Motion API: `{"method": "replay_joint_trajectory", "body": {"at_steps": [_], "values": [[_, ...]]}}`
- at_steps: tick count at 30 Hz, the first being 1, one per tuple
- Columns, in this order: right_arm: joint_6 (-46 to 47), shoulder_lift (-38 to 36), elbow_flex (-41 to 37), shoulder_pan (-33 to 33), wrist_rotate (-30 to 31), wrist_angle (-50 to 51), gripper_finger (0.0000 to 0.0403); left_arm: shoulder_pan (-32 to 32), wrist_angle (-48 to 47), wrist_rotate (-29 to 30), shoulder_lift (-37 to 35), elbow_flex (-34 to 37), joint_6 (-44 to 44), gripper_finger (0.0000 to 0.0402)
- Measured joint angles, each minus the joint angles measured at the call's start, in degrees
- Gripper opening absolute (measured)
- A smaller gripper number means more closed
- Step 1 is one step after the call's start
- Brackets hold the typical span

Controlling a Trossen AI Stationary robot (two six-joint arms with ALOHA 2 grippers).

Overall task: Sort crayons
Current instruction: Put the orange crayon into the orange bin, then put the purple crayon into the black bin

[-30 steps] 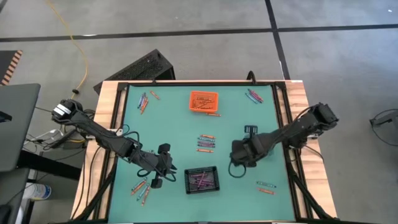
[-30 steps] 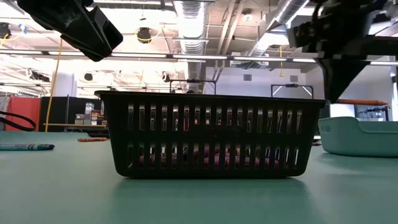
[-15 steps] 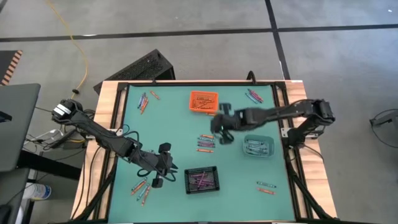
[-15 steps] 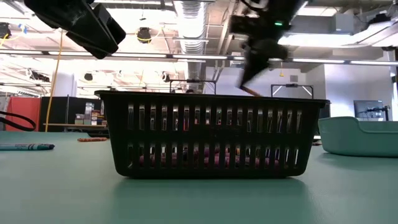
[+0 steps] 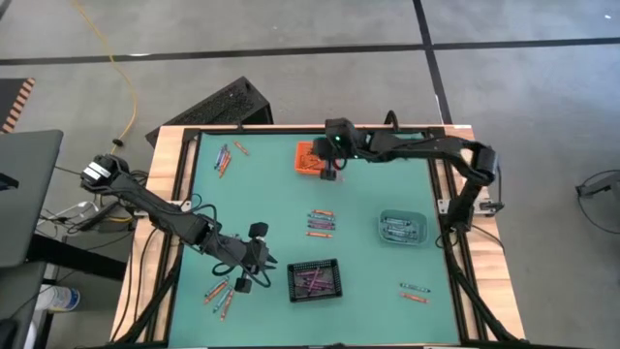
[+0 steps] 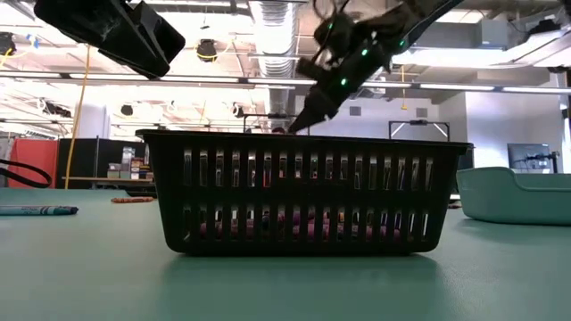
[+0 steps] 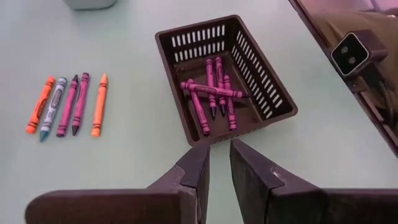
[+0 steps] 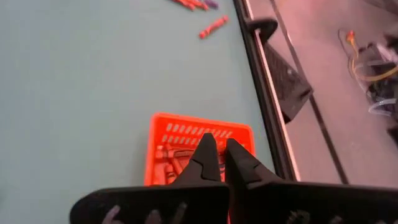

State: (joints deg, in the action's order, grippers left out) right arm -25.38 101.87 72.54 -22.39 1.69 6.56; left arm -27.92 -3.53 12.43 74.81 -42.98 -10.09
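Fingers of the right gripper (image 8: 214,152) are together above the orange bin (image 8: 163,135); whether they hold a crayon cannot be told. Fingers of the left gripper (image 7: 219,163) stand slightly apart, empty, just short of the black bin (image 7: 273,93), loose crayons (image 7: 68,104) lying beside. Risk: any crayon released near the rim could bounce onto the bench (image 5: 368,199).

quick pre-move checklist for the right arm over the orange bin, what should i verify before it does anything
1. Right claw over the orange bin: ok, both the high and right wrist views place it above the bin.
2. Right claw fingers shut: ok, they meet in the wrist view.
3. Crayon held in the right claw: cannot tell, nothing shows between the fingers.
4. Orange bin holds only orange/red crayons: ok as far as the wrist view shows.
5. Left claw out of the way: ok, it hangs near the black bin, far from the orange one.
6. Loose crayons left to sort: not ok, a row lies on the mat and more groups show in the high view.
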Motion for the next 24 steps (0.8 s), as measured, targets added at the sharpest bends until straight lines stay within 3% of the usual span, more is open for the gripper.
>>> {"method": "replay_joint_trajectory", "body": {"at_steps": [4,12,16,20,24], "values": [[1.35,3.47,2.82,-0.70,0.01,1.04,0.0014,0.00,-0.25,0.00,0.00,0.00,0.64,0.0051],[4.40,5.20,8.27,-0.63,2.69,8.54,0.0092,0.00,-1.90,1.83,0.00,0.00,0.44,0.0052],[6.94,2.72,11.36,-0.10,2.74,18.86,0.0123,0.00,-2.10,1.79,0.00,0.00,-0.32,0.0052],[15.91,-2.43,12.57,2.21,1.53,31.90,0.0137,0.00,-2.04,1.96,0.01,0.00,-0.75,0.0052],[24.86,-9.27,7.43,8.02,-1.59,39.22,0.0136,-0.01,-0.55,5.55,0.31,0.37,-0.41,0.0052]]}}
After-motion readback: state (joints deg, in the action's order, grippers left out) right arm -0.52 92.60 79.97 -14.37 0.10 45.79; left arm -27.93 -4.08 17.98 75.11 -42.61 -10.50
